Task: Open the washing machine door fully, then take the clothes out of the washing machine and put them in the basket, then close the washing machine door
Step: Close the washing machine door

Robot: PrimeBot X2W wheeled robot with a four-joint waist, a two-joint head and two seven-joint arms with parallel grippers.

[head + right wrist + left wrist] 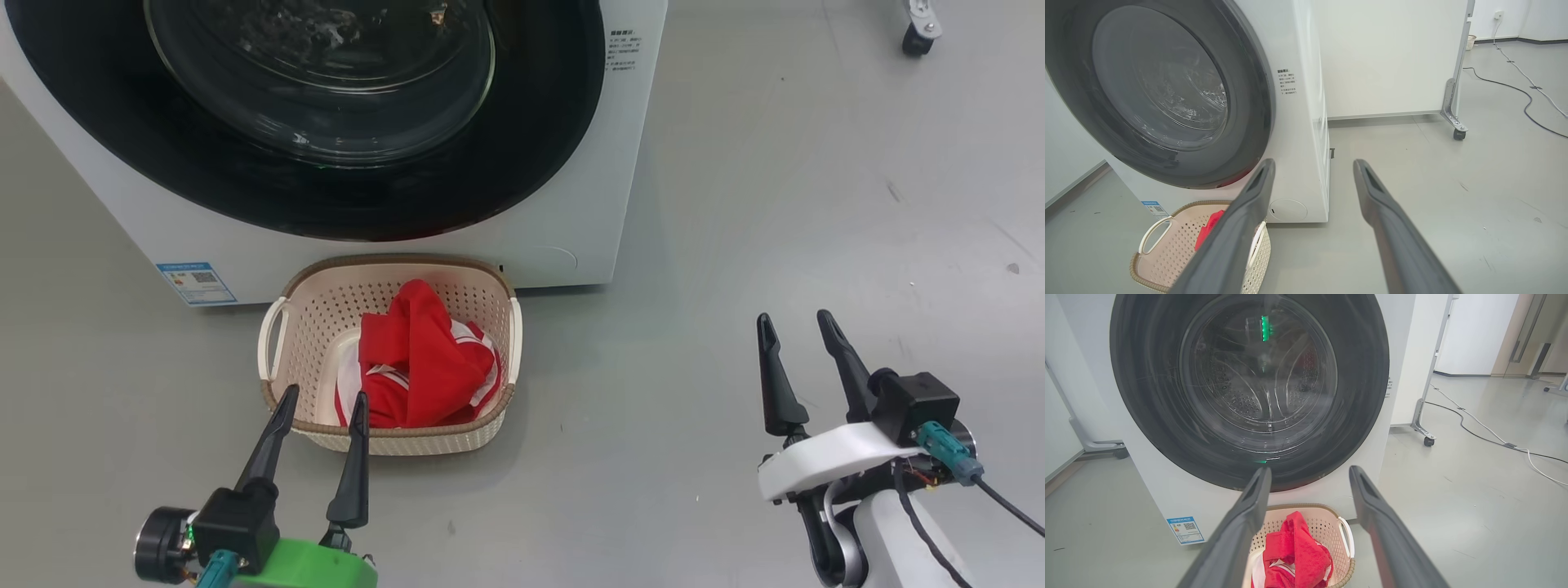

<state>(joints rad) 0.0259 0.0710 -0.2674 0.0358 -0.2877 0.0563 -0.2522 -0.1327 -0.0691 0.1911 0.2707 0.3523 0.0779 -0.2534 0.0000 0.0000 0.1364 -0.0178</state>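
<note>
Long tapered matte-black fingers point(263, 449) on both arms, but the left tool point(324, 400) sits on a bright green bracket point(314, 567) and the right tool point(793, 318) on a white bracket point(824, 461) over a pale forearm point(898, 531), each with a chunky black box point(237, 518) and a teal plug point(947, 447), the right one trailing a black cable point(1008, 505).

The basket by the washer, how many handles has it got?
2. The left handle loops off the left side of the basket; the right handle loops off its right side. The red clothes hide neither.
</note>
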